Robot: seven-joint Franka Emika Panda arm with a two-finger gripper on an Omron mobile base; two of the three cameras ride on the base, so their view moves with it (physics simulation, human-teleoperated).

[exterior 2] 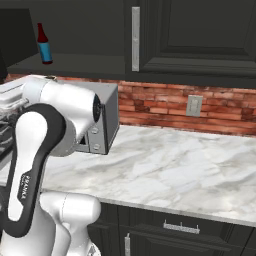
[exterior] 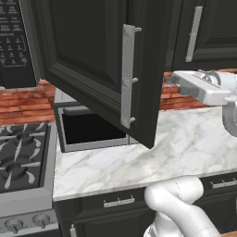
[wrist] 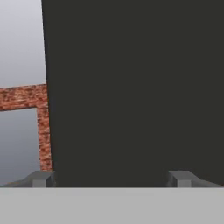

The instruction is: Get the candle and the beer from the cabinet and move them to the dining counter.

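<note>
the beer (exterior 2: pixel 44 44), a slim red-brown bottle with blue label, stands upright on the open black cabinet (exterior 2: pixel 190 35) shelf. gripper (wrist: pixel 111 178) jaws spread wide, holding nothing, facing a dark panel.

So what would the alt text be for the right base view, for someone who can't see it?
A dark beer bottle with a blue label stands on the shelf of an open black cabinet, upper left. Below, a brick wall backs a marble counter, and the robot's white arm rises at the left.
</note>
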